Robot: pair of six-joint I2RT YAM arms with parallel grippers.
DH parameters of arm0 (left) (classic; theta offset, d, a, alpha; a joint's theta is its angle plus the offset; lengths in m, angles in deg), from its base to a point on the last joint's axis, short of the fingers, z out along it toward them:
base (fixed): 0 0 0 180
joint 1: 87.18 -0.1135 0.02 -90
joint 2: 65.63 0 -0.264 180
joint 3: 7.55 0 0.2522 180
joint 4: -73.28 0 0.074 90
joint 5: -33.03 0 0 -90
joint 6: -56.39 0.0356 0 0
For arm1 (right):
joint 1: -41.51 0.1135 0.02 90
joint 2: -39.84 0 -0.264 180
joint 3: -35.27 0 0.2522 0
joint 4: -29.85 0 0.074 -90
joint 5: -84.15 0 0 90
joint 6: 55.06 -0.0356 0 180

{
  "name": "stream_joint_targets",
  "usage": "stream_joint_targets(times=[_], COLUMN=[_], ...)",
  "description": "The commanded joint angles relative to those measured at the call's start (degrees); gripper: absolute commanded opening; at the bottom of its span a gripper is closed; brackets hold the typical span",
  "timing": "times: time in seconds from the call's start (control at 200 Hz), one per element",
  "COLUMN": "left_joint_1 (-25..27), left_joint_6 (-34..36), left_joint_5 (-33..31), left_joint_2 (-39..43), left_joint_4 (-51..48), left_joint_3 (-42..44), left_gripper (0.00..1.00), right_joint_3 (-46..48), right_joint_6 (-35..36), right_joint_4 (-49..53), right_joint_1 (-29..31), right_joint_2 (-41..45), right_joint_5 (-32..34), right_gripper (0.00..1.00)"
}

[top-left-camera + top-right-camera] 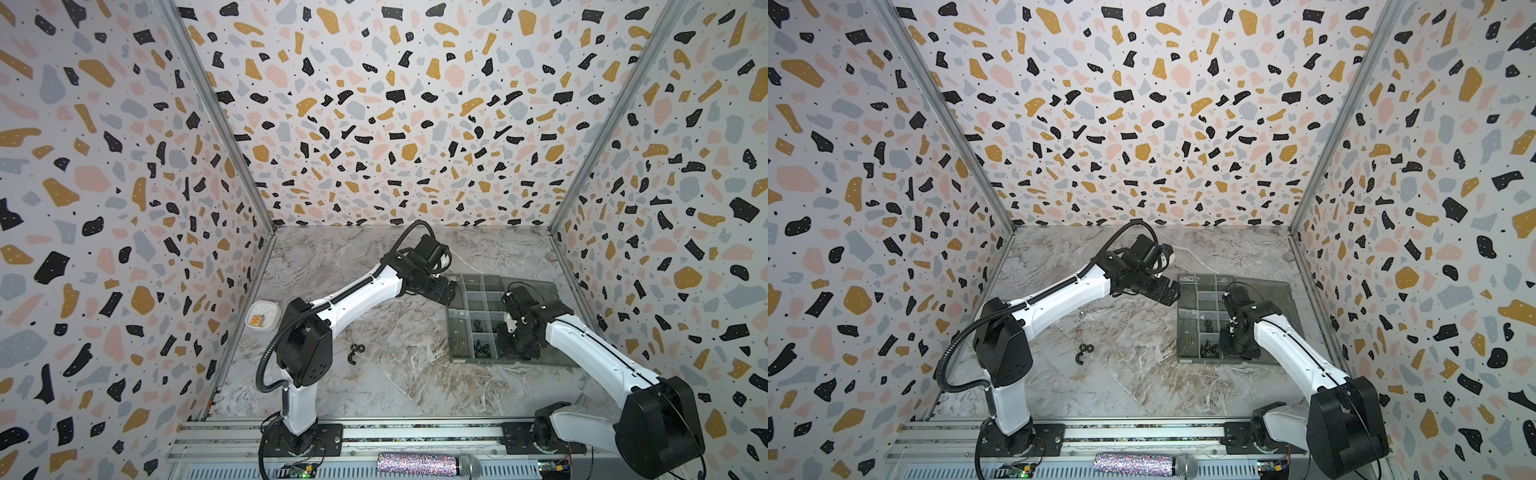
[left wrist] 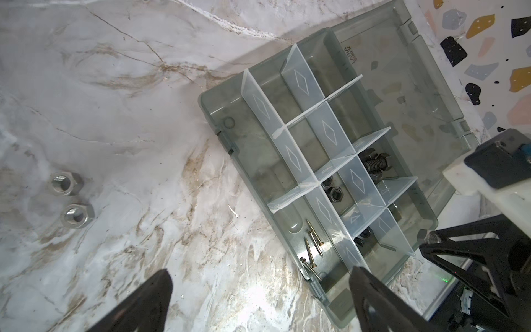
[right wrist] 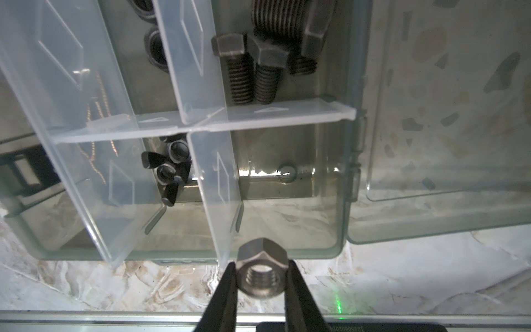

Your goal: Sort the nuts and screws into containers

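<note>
Right wrist view: we saw the right gripper [image 3: 261,268] pinching a silver nut [image 3: 262,277] narrowly between its tips, at the near wall of the organiser box [image 3: 342,201], with an empty compartment [image 3: 287,218] straight ahead. We found bolts [image 3: 253,74], wing nuts [image 3: 169,166] and thin screws [image 2: 311,247] binned, but two loose nuts [image 2: 66,184] and black pieces [image 1: 357,351] lay on the table [image 1: 374,395], so we judged it past halfway. The right arm angled down over the box; the left gripper [image 2: 260,271] hung wide and empty beside it.

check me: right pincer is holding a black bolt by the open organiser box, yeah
No: the right pincer grips a silver hex nut, not a black bolt, as the right wrist view shows. It is by the open organiser box.
</note>
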Motion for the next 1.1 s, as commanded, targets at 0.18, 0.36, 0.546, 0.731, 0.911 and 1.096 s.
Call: stream_joint_targets(times=[0.18, 0.36, 0.546, 0.731, 0.911, 1.096], left_joint_1=[-0.1, -0.13, -0.37, -1.58, -4.43, -8.36], left_joint_6=[1.89, 2.35, 3.3, 3.24, 2.12, 0.5], left_joint_5=[-0.73, -1.64, -2.37, -1.99, -0.85, -2.57], left_joint_2=[4.31, 5.27, 5.43, 6.19, 7.85, 13.38], left_joint_4=[1.09, 1.01, -0.13, 0.57, 2.02, 3.43], left_joint_3=[3.59, 4.39, 4.0, 5.18, 7.17, 12.59], left_gripper=[0.97, 0.97, 0.97, 0.97, 0.97, 0.97], right_joint_3=[0.41, 0.07, -0.65, -3.26, -10.65, -23.94], right_joint_6=[-0.97, -0.76, 0.29, 1.96, 4.34, 5.92], right_joint_4=[-1.44, -2.36, -2.82, -1.09, 1.07, 1.19], right_joint_1=[-1.07, -1.89, -2.67, -2.68, -2.46, 2.51], right_joint_2=[0.04, -1.04, -3.03, -2.83, -4.6, -13.54], right_joint_5=[-0.6, -0.16, 0.04, 3.22, 3.73, 4.49], right_gripper=[0.21, 0.22, 0.29, 0.48, 0.47, 0.46])
